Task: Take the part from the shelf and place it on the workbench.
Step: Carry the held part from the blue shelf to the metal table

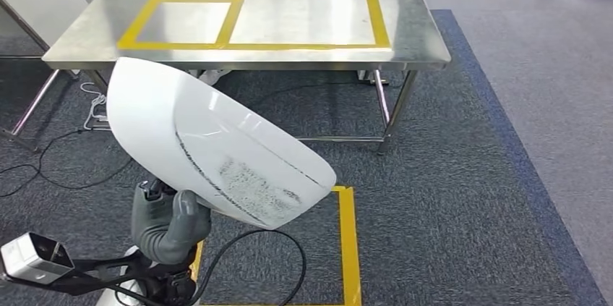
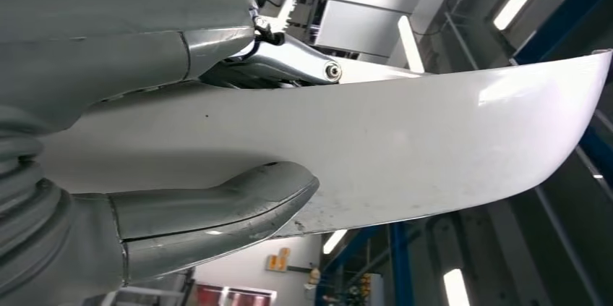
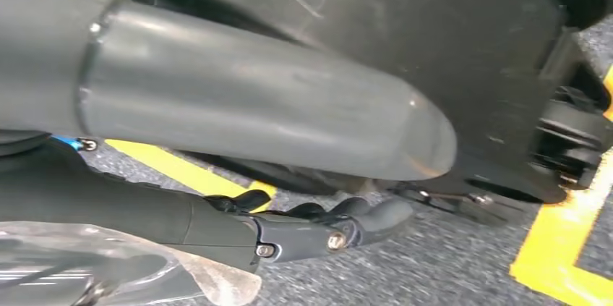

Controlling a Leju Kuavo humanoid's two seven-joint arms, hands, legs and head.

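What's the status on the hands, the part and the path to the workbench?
Left hand grips the white part, held up off the floor. Right hand hangs low with fingers curled, holding nothing. Workbench stands ahead; nothing visible in the way.

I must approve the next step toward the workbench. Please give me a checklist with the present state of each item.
1. Left hand holds the white part: ok.
2. Thumb pressed on the part: ok.
3. Workbench taped zones free: ok.
4. Floor path to the bench clear: ok.
5. Right hand holds nothing, fingers curled: ok.
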